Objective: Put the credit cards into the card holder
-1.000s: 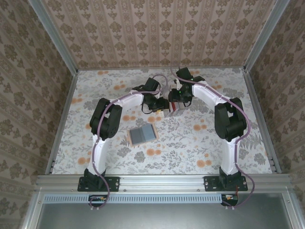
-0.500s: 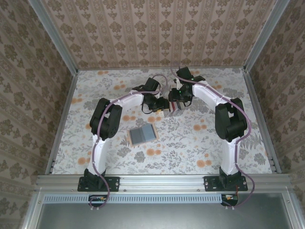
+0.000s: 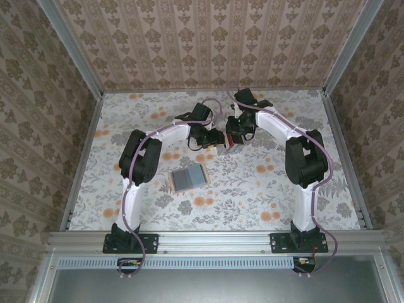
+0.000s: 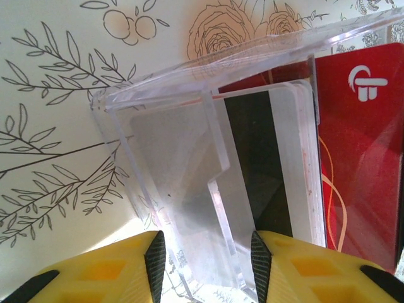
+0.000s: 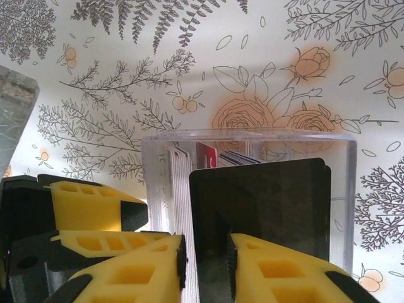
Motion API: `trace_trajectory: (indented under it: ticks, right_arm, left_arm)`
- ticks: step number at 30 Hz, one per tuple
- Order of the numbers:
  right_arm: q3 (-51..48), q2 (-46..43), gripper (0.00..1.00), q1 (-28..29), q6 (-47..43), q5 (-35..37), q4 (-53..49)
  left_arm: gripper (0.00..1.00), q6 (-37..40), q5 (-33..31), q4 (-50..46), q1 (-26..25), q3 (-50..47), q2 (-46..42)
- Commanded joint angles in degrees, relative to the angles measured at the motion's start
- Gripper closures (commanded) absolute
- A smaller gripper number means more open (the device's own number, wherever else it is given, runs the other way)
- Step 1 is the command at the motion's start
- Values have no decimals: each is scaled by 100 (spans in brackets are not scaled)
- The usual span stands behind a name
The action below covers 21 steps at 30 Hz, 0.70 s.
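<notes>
Credit cards stand in clear case at tips of right end effector, fingers nearly together, grip can't tell. Left end effector clamps case. Card holder lies open, well behind both. Risk: tight pack drags extra cards out.

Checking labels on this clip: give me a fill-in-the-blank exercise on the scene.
The card at the right end effector is ___.
The clear box sits between the left end effector's ___.
The card holder lies ___ on the table.
The white-logo card is ___.
Missing: black; fingers; open; red.
</notes>
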Motion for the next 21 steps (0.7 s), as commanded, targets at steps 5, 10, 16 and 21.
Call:
trace_trajectory:
  ticks: [5, 10, 16, 21]
  right_arm:
    - [144, -92, 85, -134, -122, -44, -291]
    - [63, -210, 77, -176, -191, 95, -344]
    - [142, -237, 59, -132, -228, 26, -467]
    - [282, -114, 50, 7, -322, 249, -687]
  left_arm:
    - [57, -97, 79, 50, -24, 8, 98]
    - [57, -81, 81, 31, -31, -13, 85]
    - [57, -114, 97, 56, -42, 18, 98]
    - [57, -108, 94, 65, -50, -5, 51]
